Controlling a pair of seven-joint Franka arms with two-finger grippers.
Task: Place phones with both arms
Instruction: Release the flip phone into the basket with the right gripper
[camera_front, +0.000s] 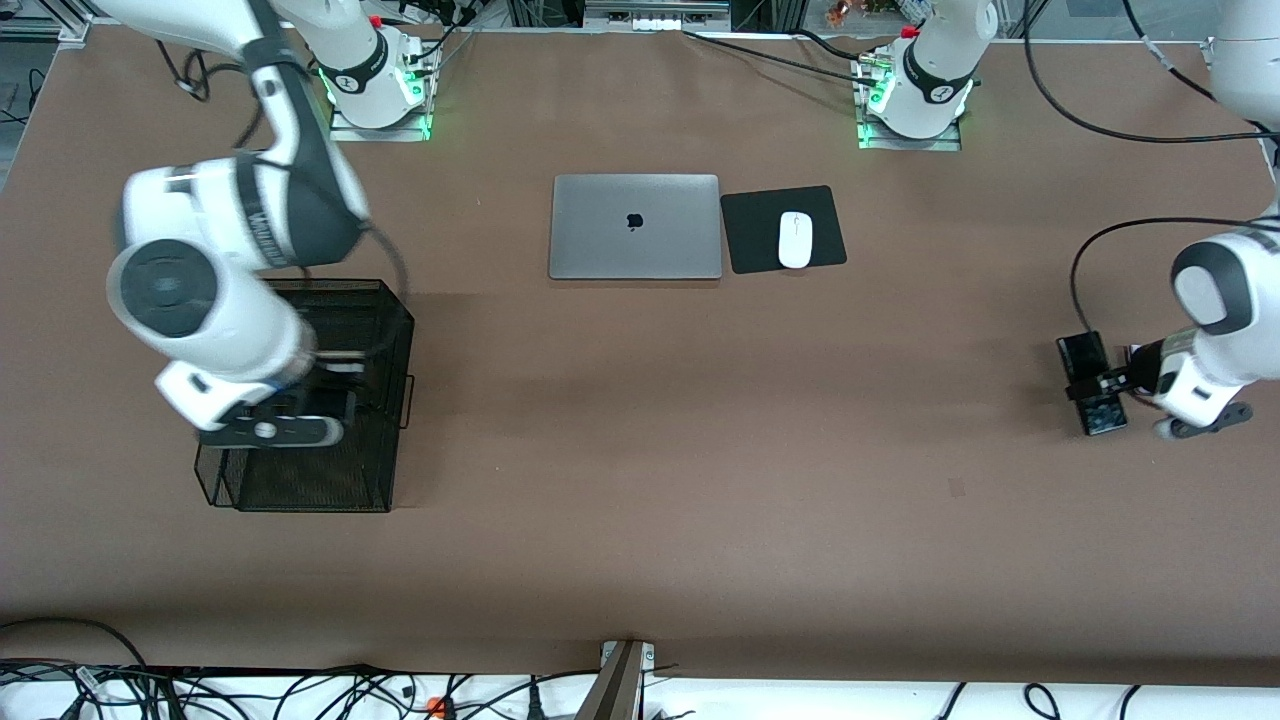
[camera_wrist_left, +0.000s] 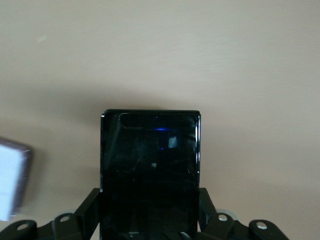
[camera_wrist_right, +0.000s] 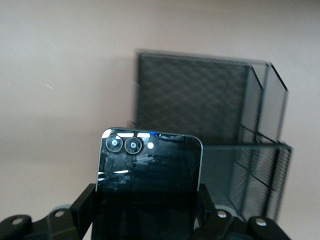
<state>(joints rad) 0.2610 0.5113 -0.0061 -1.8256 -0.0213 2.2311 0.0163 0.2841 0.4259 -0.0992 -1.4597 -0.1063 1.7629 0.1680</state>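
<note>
My left gripper (camera_front: 1100, 385) (camera_wrist_left: 150, 202) is shut on the long slim black phone (camera_front: 1090, 385) (camera_wrist_left: 150, 155), gripping its long sides near the left arm's end of the table. The white/lavender phone (camera_wrist_left: 12, 180) lies on the table beside it, blurred at the edge of the left wrist view. My right gripper (camera_front: 320, 388) (camera_wrist_right: 147, 202) is shut on the small black phone (camera_wrist_right: 147, 172), whose two camera lenses face up. It holds it over the black mesh basket (camera_front: 380, 470) (camera_wrist_right: 215, 110) at the right arm's end of the table.
A closed silver laptop (camera_front: 635, 226) lies mid-table near the bases. Beside it a white mouse (camera_front: 795, 240) sits on a black mouse pad (camera_front: 750, 235). The brown table (camera_front: 700, 450) stretches between basket and left gripper. Cables lie along the near edge.
</note>
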